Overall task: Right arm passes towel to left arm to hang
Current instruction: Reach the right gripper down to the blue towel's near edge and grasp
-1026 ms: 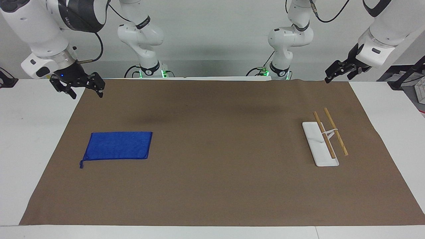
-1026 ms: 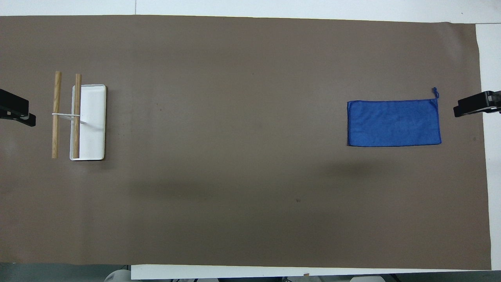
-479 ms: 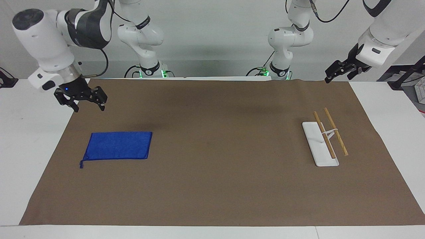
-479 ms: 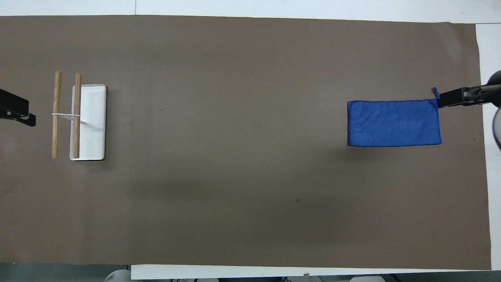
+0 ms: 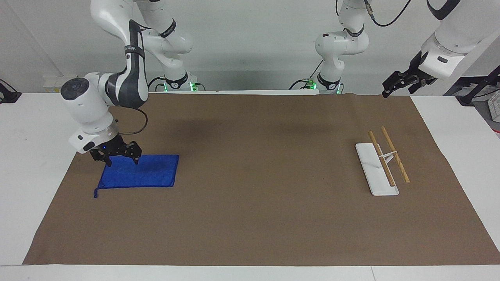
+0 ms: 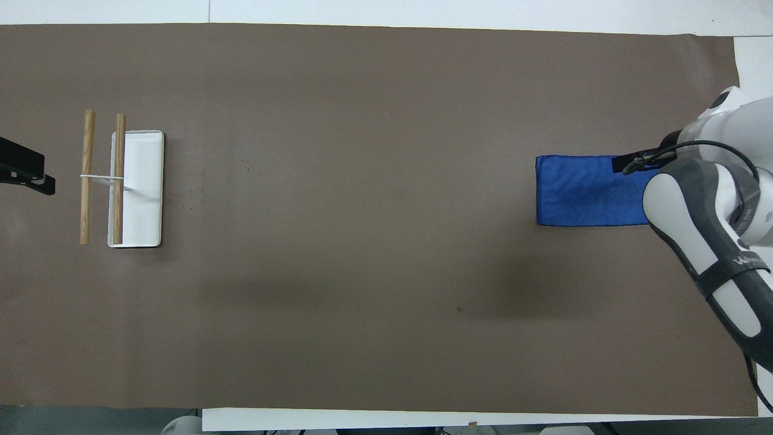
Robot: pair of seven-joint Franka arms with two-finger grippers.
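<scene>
Brown mat [image 5: 250, 218]: your right gripper [image 5: 119, 161], fingers spread, is low over the towel, near its edge away from the robots. Left gripper [image 5: 394, 86] waits, opening unclear. No readable labels.

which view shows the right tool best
The facing view: the right tool shows whole, fingers spread, low over the towel near its edge farther from the robots. Contact is unclear. In the overhead view the arm's own wrist hides nearly all of it; only a dark tip and the cable show.
</scene>
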